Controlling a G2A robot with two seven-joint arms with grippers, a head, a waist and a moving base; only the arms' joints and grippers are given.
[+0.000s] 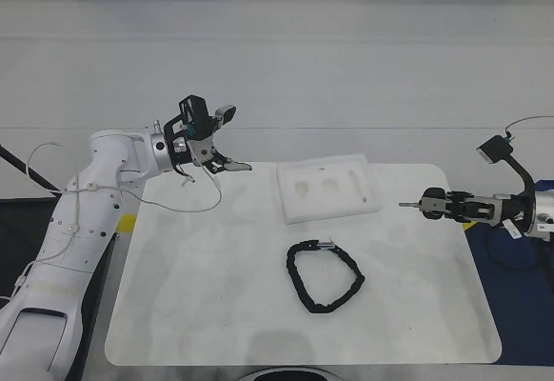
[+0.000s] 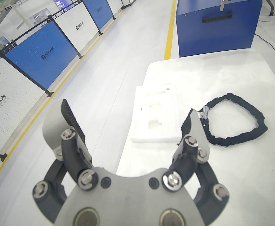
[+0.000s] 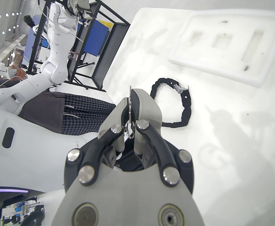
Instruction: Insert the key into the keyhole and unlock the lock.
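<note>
Midway across the white counter (image 1: 210, 314) we see the black fabric-sleeved chain lock (image 2: 261, 121). Over the right edge our right fingers (image 3: 149, 104) pinch the small silver key (image 1: 408, 204); our left fingers (image 2: 71, 118) gape empty at the far-left corner.

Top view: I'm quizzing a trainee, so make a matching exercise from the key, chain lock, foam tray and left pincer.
1 key
2 chain lock
3 foam tray
4 left pincer

A open, empty
B lying in a loop, middle of the table
C clamped in the right pincer
D by the table's far edge

Pairs: 1-C, 2-B, 3-D, 4-A.
</note>
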